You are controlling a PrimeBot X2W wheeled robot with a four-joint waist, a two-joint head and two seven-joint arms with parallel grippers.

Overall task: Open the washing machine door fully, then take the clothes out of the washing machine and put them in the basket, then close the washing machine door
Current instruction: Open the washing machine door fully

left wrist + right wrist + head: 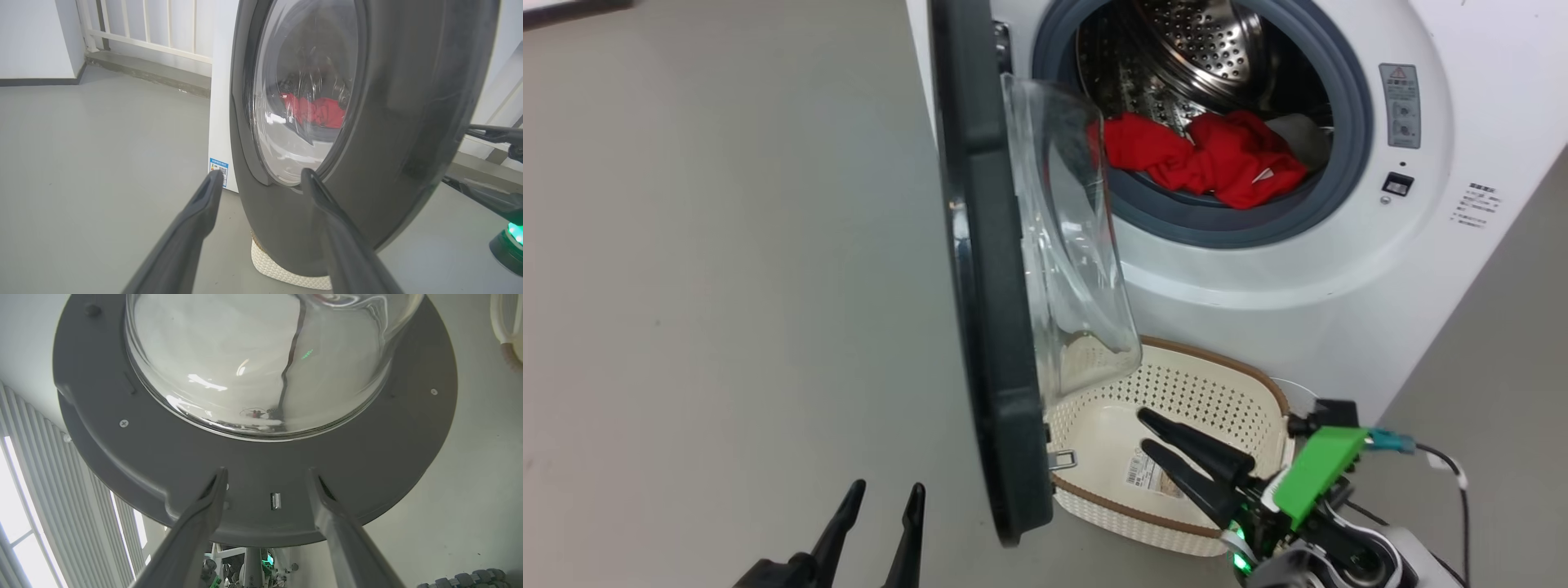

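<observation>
Door (988,327) open; clothes (1201,159) still in the washing machine (1258,278) at one o'clock, none in the basket (1217,355) at five o'clock; left gripper (888,486) and right gripper (1143,429) jaws spread wide, empty.

Two dark hands, one wrist capped in green.

We see the left hand (888,487) as a pair of long matt black fingers (192,228) that taper to blunt tips, each with a shallow groove along its inner face. The right hand (1143,429) has the same slender black fingers, which look charcoal grey up close. Behind them we note a bright green block (1319,472) with flat slanted faces and a small black box (1335,411) above it. A teal plug (1391,442) leads into a thin dark cable (1463,514). We also see a glowing green light (1241,562) and a glossy white shell (1417,555) on the forearm.
</observation>
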